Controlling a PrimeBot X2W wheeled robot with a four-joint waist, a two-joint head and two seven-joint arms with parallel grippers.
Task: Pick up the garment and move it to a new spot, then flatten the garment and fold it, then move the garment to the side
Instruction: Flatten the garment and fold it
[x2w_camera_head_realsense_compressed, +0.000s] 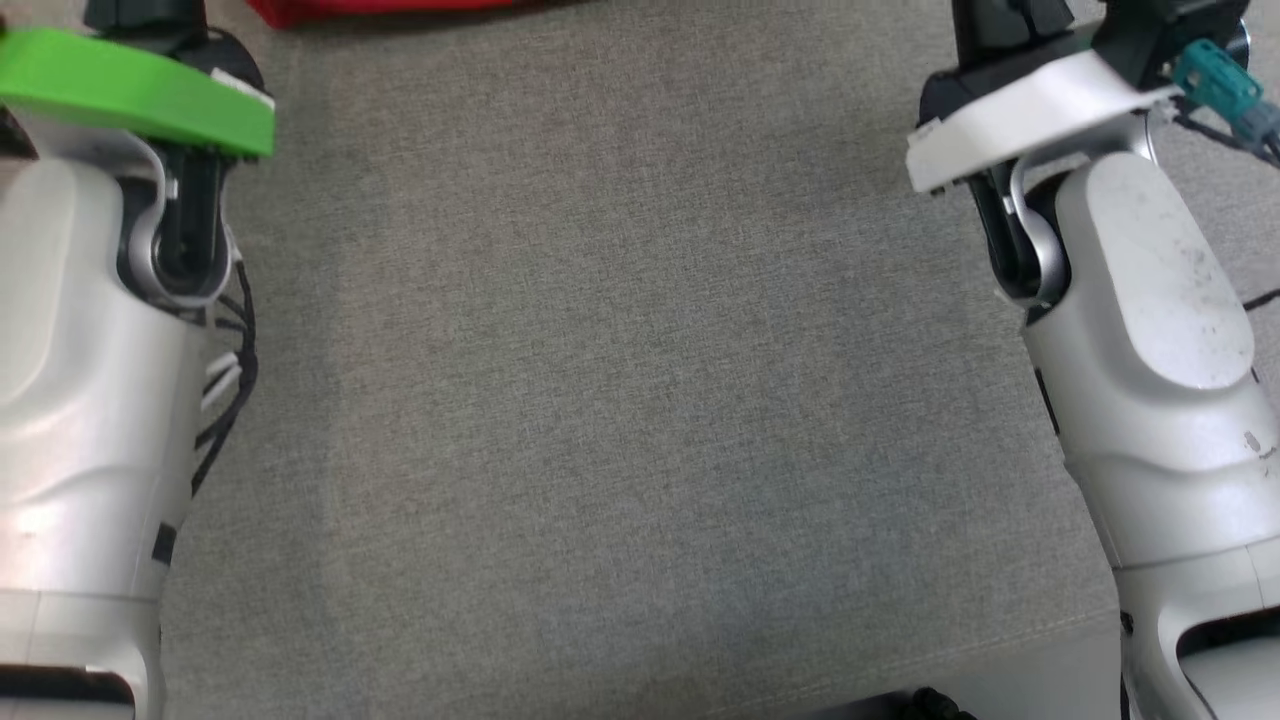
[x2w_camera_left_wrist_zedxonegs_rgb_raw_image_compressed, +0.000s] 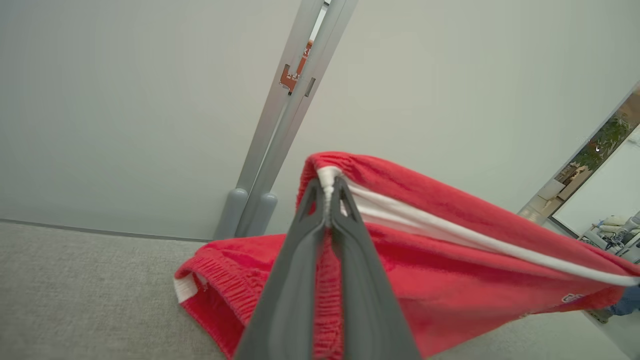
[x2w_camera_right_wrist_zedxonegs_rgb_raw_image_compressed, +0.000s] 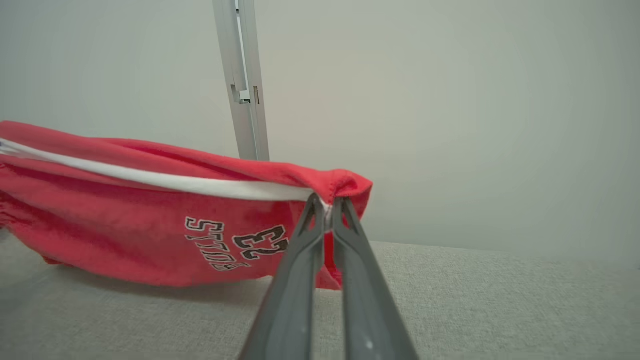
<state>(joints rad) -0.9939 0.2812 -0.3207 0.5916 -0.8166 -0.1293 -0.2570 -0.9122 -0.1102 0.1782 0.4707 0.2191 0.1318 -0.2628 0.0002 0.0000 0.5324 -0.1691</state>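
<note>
The red garment (x2w_camera_left_wrist_zedxonegs_rgb_raw_image_compressed: 450, 260) hangs stretched between the two arms at the far side of the bench (x2w_camera_head_realsense_compressed: 640, 400), which is covered in grey woven cloth. In the head view it is a thin red strip at the top edge, slightly left of centre, beyond the wide bare stretch of cloth between the arms.

The left pincer (x2w_camera_left_wrist_zedxonegs_rgb_raw_image_compressed: 328, 187) is clamped tight on a bunched corner of the garment, its two dark fingers pressed together with a white stripe (x2w_camera_left_wrist_zedxonegs_rgb_raw_image_compressed: 450, 230) squeezed between the tips. From that corner the stripe runs away to the right of the left wrist view along the raised upper edge. Below the fingers the fabric sags down, and a ribbed elastic hem (x2w_camera_left_wrist_zedxonegs_rgb_raw_image_compressed: 220, 280) lies on the grey cloth.

The right pincer (x2w_camera_right_wrist_zedxonegs_rgb_raw_image_compressed: 325, 205) is likewise closed on the opposite corner, gripping the fabric right where the white stripe ends. In the right wrist view the garment spreads off to the left, its lower part near or on the bench with a shadow beneath it. A black and white print (x2w_camera_right_wrist_zedxonegs_rgb_raw_image_compressed: 240, 242) with the number 23 and some letters shows upside down on the red cloth.

Behind the garment stands a plain pale wall (x2w_camera_left_wrist_zedxonegs_rgb_raw_image_compressed: 125, 100) with a grey metal post (x2w_camera_left_wrist_zedxonegs_rgb_raw_image_compressed: 280, 125) rising against it.

In the head view the left forearm (x2w_camera_head_realsense_compressed: 80, 400), pale grey, carries a green bracket (x2w_camera_head_realsense_compressed: 130, 95) at the wrist; the right forearm (x2w_camera_head_realsense_compressed: 1150, 330) carries a white bracket (x2w_camera_head_realsense_compressed: 1030, 115), with a teal connector (x2w_camera_head_realsense_compressed: 1215, 80) beside it.
</note>
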